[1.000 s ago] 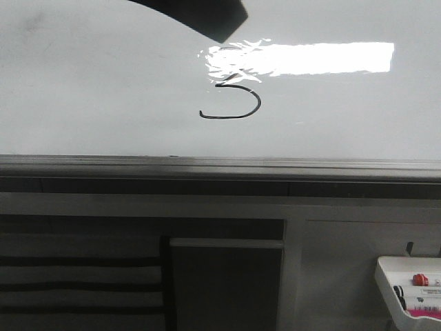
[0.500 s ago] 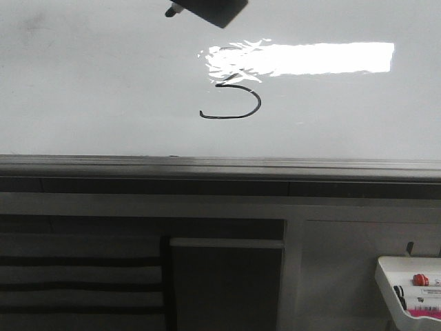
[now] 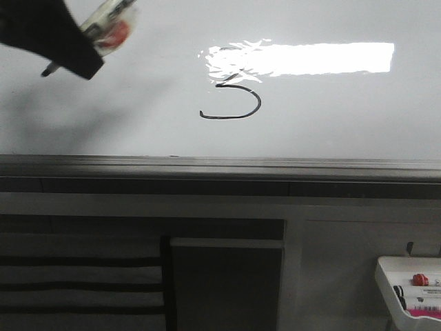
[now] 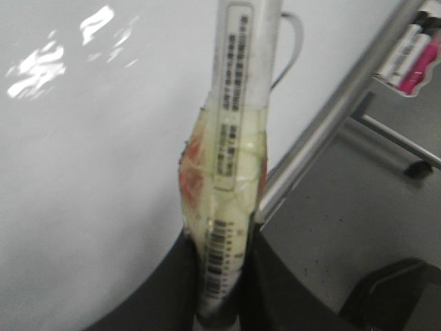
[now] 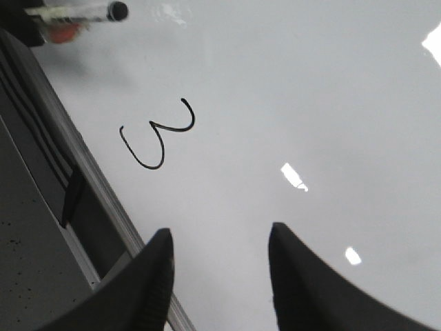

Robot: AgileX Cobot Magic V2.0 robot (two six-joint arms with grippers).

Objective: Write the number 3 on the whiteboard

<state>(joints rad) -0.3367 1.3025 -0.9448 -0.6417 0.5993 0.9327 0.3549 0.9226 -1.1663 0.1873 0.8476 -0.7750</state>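
The whiteboard (image 3: 331,124) is glossy white with a bright white glare patch, and its bottom rail is grey. The number 3 (image 3: 234,102) is a thin black line. At far left, the left gripper (image 3: 65,52) is black, gripping a clear-wrapped marker (image 3: 107,27) with a red patch. At near right, a white tray (image 3: 406,276) holds red and pink-labelled markers.

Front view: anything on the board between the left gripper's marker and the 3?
Nothing: only bare whiteboard between the marker in the left gripper and the number 3.
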